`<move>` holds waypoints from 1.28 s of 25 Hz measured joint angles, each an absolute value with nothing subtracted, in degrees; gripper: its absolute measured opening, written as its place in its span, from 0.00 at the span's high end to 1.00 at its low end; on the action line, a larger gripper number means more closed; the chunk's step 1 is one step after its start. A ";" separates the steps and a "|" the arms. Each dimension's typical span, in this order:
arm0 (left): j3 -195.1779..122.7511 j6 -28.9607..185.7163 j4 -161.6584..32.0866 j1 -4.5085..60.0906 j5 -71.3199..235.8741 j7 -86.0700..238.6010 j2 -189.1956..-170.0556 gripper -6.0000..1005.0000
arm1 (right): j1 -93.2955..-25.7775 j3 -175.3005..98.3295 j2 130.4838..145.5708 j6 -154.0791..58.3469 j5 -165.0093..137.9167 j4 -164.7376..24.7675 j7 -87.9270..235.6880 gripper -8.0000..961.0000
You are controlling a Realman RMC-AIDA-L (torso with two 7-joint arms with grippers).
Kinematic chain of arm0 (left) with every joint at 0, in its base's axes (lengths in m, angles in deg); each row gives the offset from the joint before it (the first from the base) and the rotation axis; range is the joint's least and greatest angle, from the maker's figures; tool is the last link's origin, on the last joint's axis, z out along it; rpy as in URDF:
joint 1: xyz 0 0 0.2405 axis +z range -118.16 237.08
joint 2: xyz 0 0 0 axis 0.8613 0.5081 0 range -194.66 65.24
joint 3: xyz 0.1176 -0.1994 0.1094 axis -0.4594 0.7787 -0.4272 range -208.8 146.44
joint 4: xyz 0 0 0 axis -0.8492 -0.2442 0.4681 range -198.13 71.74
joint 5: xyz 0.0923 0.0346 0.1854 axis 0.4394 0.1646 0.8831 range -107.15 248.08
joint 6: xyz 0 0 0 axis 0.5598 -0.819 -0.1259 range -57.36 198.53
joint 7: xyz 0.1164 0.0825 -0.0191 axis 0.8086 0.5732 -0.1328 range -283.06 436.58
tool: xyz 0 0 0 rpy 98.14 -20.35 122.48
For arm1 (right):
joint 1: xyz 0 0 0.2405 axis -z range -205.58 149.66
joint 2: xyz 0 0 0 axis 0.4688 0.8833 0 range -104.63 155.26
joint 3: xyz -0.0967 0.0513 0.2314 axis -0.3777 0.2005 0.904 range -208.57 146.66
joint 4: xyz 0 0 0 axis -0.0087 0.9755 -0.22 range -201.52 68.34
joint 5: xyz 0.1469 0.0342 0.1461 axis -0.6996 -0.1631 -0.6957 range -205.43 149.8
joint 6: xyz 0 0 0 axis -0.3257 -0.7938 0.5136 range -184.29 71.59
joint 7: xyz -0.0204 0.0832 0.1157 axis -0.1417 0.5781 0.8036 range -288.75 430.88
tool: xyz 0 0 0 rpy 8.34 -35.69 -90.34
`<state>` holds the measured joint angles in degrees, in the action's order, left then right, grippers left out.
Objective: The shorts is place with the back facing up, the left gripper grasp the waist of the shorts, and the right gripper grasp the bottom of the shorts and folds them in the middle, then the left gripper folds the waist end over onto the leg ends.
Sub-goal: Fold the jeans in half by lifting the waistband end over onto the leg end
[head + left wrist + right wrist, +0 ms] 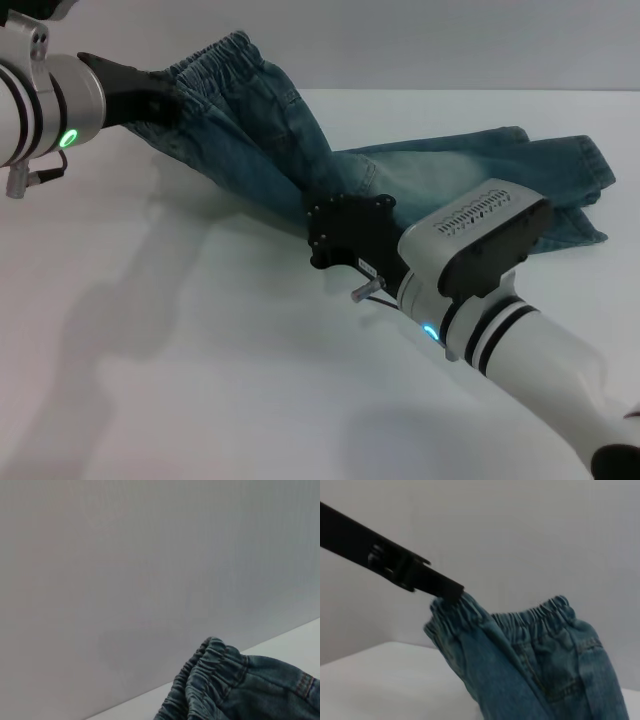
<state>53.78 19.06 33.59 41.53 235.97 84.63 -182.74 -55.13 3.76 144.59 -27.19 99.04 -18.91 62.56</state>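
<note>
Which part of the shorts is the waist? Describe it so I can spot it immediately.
On the white table, follow the blue denim shorts toward the left gripper. The waist is the lifted end held there: a ruffled, gathered elastic band, unlike the flat leg ends lying opposite.

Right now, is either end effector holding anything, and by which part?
The left end effector grips the shorts at the elastic waist, lifted off the table. The right end effector sits at the middle fold; its grip cannot be told.

Bright even light, soft grey arm shadows on the white tabletop (200, 330) at lower left, black left gripper (447, 591) slightly blurred
</note>
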 joint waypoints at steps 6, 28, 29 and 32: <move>53.78 19.07 33.70 41.59 235.96 84.81 -182.74 0.96 | -58.21 2.98 144.65 -27.09 99.01 -24.20 68.82 0.99; 53.87 19.08 33.83 41.70 235.91 85.96 -182.65 0.96 | -61.15 10.92 144.03 -27.97 99.35 -36.29 69.46 0.99; 53.90 19.08 34.09 41.78 235.90 85.97 -182.66 0.96 | -61.33 10.98 144.16 -27.94 99.36 -36.11 69.44 0.99; 53.87 19.59 34.79 41.95 235.88 85.98 -182.65 0.96 | -61.75 11.02 144.30 -27.88 99.39 -34.76 69.41 0.99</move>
<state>53.87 19.59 34.79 41.95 235.88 85.98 -182.65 -61.75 11.02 144.30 -27.88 99.39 -34.76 69.41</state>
